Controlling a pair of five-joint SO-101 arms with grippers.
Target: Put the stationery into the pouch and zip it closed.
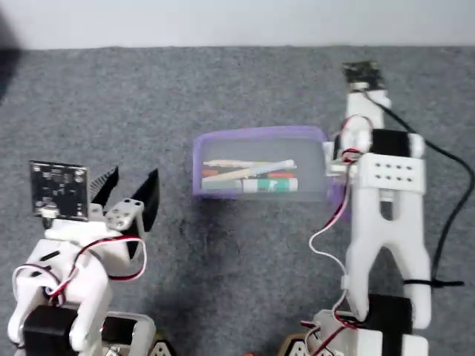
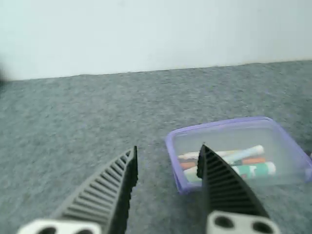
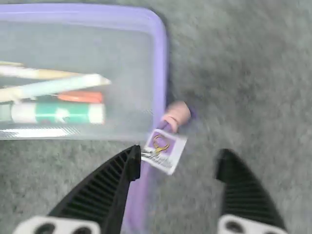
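Grey carpet (image 1: pixel 223 259) bears the pouch (image 1: pixel 260 135), its zip tag (image 3: pixel 163 150) by the right tool (image 3: pixel 179 155), jaws parted

No legible txt. Paper tag (image 3: pixel 163 151) at pouch (image 3: pixel 158 58) zip: gold mark + dark print, too blurred to read. Green-banded marker (image 3: pixel 58 113) label: same.

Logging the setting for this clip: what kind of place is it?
Probably an indoor robot test bench: the left arm and right arm sit at a grey felt-covered table before a bare white wall.
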